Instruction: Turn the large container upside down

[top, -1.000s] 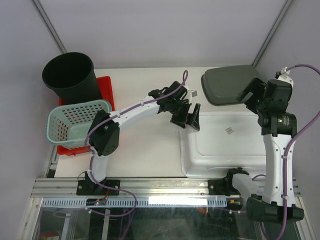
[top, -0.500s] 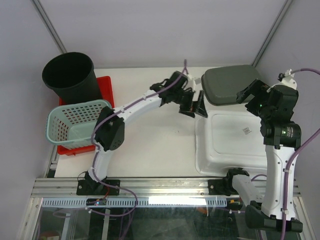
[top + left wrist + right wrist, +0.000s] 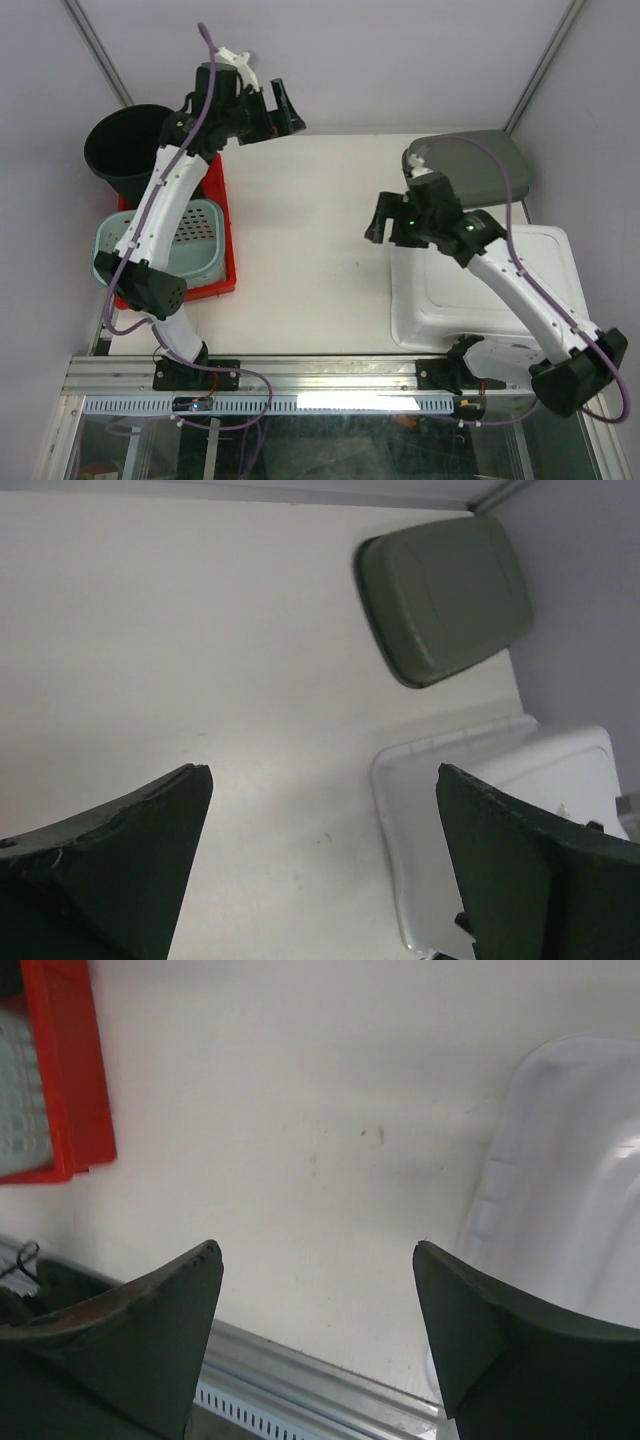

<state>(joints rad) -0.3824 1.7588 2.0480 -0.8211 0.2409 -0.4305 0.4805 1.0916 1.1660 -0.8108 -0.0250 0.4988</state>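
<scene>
Left gripper [image 3: 322, 770] spread wide and empty, held high over the far left of the table [image 3: 300, 240] near the black bucket [image 3: 120, 150]. Right gripper [image 3: 316, 1247] also spread and empty, hanging over bare table just left of the white container [image 3: 490, 290]. White container sits at the near right of the table, touched by neither gripper, with the grey lid [image 3: 480, 165] just behind it.
</scene>
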